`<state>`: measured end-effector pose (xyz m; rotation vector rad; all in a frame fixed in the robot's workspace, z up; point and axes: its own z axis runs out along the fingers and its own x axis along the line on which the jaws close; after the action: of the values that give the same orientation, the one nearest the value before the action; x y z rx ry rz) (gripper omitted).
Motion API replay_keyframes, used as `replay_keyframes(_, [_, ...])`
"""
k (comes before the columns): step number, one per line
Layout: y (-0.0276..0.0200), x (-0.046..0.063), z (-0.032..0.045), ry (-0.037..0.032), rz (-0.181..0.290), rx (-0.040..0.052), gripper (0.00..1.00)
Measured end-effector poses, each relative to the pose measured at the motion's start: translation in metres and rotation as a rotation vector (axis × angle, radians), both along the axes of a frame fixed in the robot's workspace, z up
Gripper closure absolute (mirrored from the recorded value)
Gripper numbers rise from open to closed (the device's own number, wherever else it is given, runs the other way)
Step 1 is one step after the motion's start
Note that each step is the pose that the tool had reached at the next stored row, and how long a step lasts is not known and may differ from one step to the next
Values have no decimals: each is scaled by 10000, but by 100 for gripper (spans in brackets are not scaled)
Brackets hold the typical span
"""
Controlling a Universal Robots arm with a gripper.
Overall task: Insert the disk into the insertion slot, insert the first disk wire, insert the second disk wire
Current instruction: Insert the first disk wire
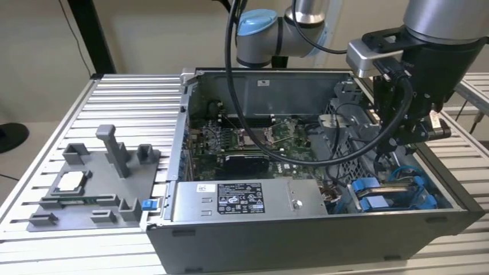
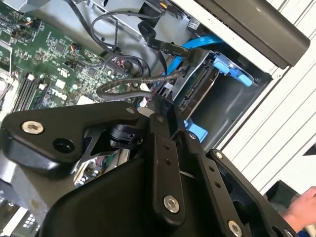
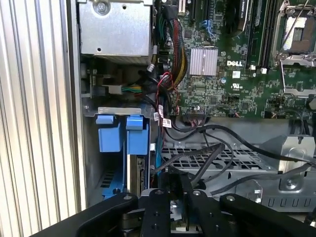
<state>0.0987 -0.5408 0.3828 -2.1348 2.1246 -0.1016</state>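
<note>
The arm (image 1: 443, 34) is cut off by the exterior view's top edge, and its wrist and a thick black cable (image 1: 306, 161) cover the tip of the gripper (image 1: 409, 137). The disk (image 1: 393, 188) sits deep in the slot (image 1: 367, 197), so just a strip of it shows. In the first wrist view the disk's thin edge runs under the gripper's black body. In the second wrist view that body hides much of the motherboard (image 2: 59, 59), and a hand (image 2: 301, 210) is cropped at the picture's corner. Print on the power supply (image 1: 229, 200) is too small to read.
</note>
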Motion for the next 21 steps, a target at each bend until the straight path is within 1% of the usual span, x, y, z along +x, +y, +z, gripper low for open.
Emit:
replay_keyframes(3, [0, 1, 0, 0, 0, 0, 100])
replay_keyframes(6, [-1, 30, -1, 6, 0, 1, 100])
replay_keyframes(9, [0, 104, -2, 38, 0, 1, 100])
replay_keyframes(14, [-10, 252, -11, 126, 0, 1, 100])
replay_keyframes(16, [-27, 293, -24, 147, 0, 0, 100])
replay_keyframes(21, [-106, 345, -58, 171, -5, 1, 100])
